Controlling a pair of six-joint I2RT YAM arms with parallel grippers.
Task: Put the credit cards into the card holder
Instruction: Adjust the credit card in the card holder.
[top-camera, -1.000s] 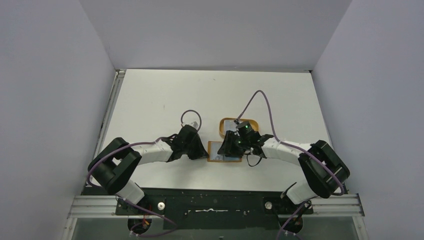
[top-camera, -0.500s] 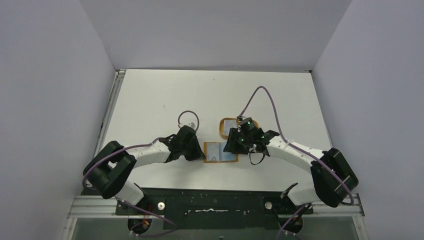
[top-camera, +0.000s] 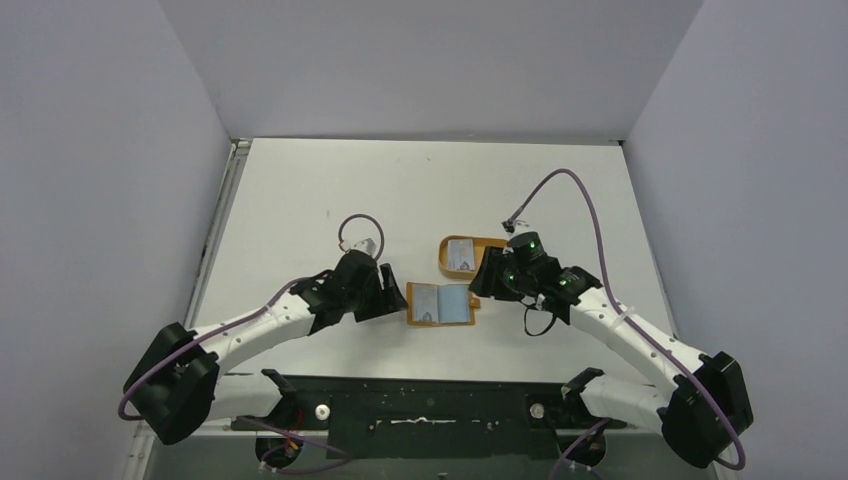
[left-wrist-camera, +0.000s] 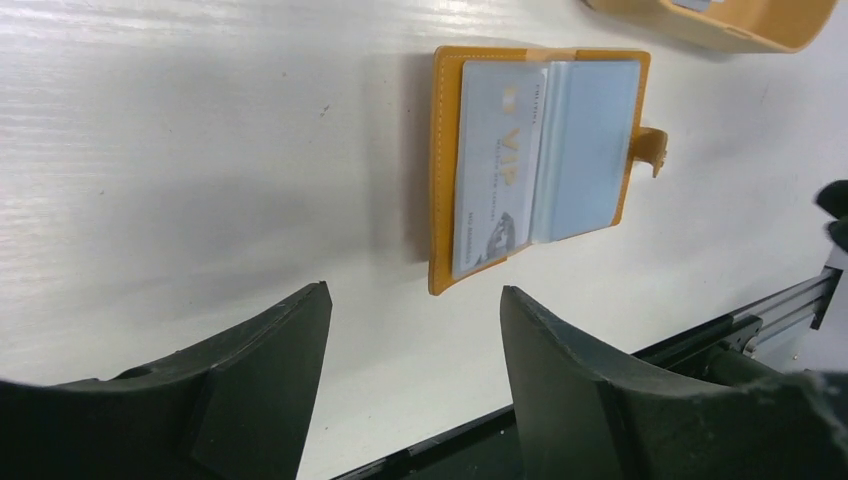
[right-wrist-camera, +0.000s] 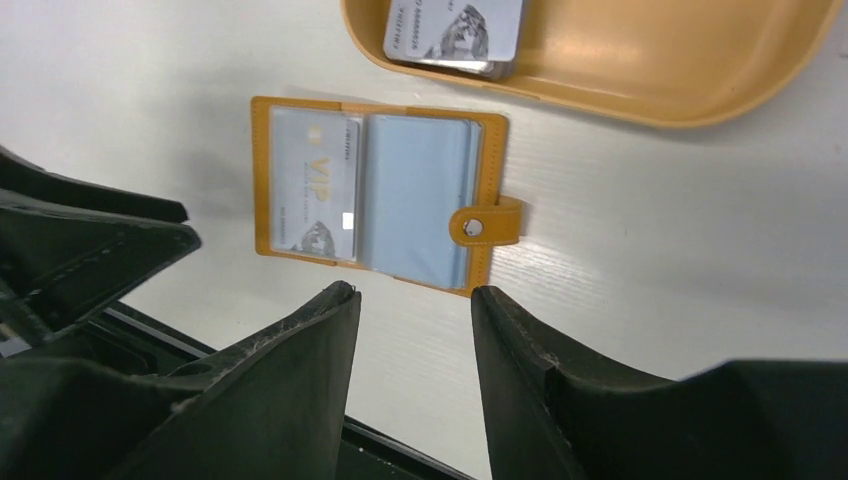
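So, starting at the left pincer (left-wrist-camera: 412, 300): jaws spread wide with nothing between them, hovering just off the left edge of the card holder (left-wrist-camera: 540, 160). The right pincer (right-wrist-camera: 413, 295) is parted too and holds nothing, over on the strap side. The holder lies opened flat on the bench (left-wrist-camera: 200, 150) between them, pockets up, presumably so cards can slide in. One VIP card (left-wrist-camera: 497, 170) looks tucked into the left half. The holder's long axis runs left-right, with the snap strap (right-wrist-camera: 485, 225) pointing toward the right arm. More credit cards (right-wrist-camera: 455, 30) sit in the orange tray (right-wrist-camera: 620, 100) just behind it, so I'd say it's not finished.
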